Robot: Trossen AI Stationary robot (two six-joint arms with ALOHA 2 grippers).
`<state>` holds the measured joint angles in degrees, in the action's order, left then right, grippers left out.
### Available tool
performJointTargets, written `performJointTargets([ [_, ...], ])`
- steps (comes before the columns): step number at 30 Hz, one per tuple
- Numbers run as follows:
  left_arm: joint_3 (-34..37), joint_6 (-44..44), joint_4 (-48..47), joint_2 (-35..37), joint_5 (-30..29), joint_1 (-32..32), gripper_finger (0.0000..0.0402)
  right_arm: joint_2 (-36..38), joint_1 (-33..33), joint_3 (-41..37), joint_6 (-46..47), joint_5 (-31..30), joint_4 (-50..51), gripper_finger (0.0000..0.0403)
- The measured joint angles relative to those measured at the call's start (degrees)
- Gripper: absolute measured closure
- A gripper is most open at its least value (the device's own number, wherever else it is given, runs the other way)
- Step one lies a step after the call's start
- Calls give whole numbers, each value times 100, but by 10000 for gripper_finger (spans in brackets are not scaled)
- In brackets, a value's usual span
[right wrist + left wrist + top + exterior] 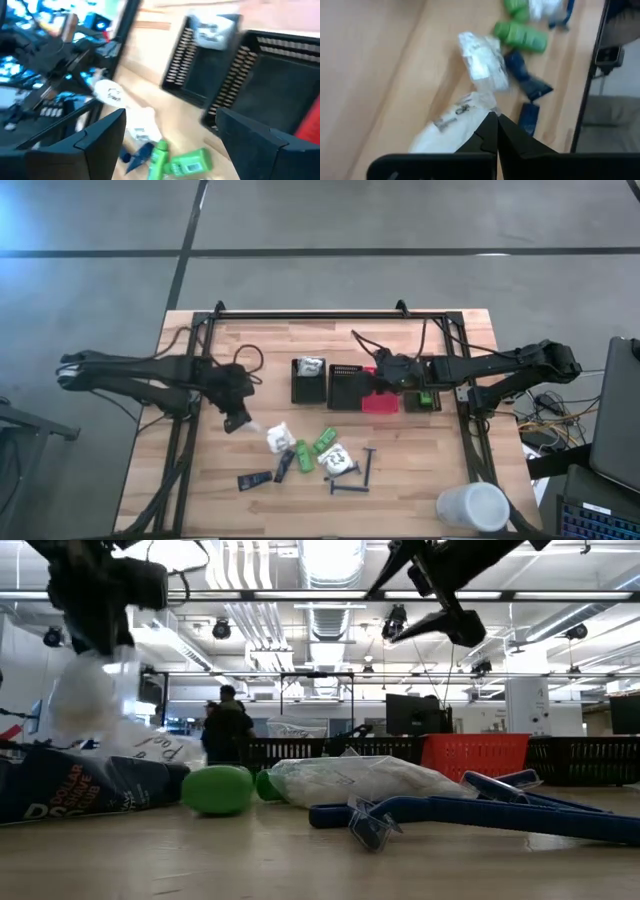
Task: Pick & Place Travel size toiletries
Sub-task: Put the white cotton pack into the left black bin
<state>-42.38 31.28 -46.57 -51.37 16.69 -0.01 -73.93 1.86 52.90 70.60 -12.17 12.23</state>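
Note:
My left gripper [238,420] hangs over the table's left half, shut on a white crinkly packet [252,427], which also shows under it in the low view [92,690]. The other toiletries lie loose on the wood just right of it: two more white packets [279,438], green bottles [325,442], black tubes [255,479] and dark razors [352,480]. My right gripper [380,372] is raised over the row of bins with its fingers [105,132] wide open and nothing between them. My left gripper pinches the white packet by its upper end [481,116] between the two shut fingers. The fingers come from above, pointing down. The packet hangs below them [92,690]; I cannot tell whether its lower end touches the table.
Near the table's middle stand a black bin [296,385] holding a white packet, a second black bin [347,388], a red bin [378,403] and a black bin [423,400] with something green inside. A large white cup [472,507] sits at the near right corner.

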Motion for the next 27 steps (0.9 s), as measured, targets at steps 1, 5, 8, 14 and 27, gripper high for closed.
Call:
performJointTargets([
  [1, -48, -44, -2, 70, -120, 0, 401, 0, -1, 0, -78, 71, -115, 105],
  [5, -255, -230, -1, 302, -769, 0, 401, 0, 1, 0, -176, 195, -323, 116],
  [8, -392, -423, 72, 441, -1119, 0, 401, 0, 1, 0, -172, 314, -368, 121],
  [14, -506, -710, 863, 683, -1222, 0, 401, -193, 39, 0, -185, 429, -532, 130],
  [27, -509, -839, 2769, 938, -991, 4, 401, -1154, 88, 0, -516, 1476, -2972, 150],
])
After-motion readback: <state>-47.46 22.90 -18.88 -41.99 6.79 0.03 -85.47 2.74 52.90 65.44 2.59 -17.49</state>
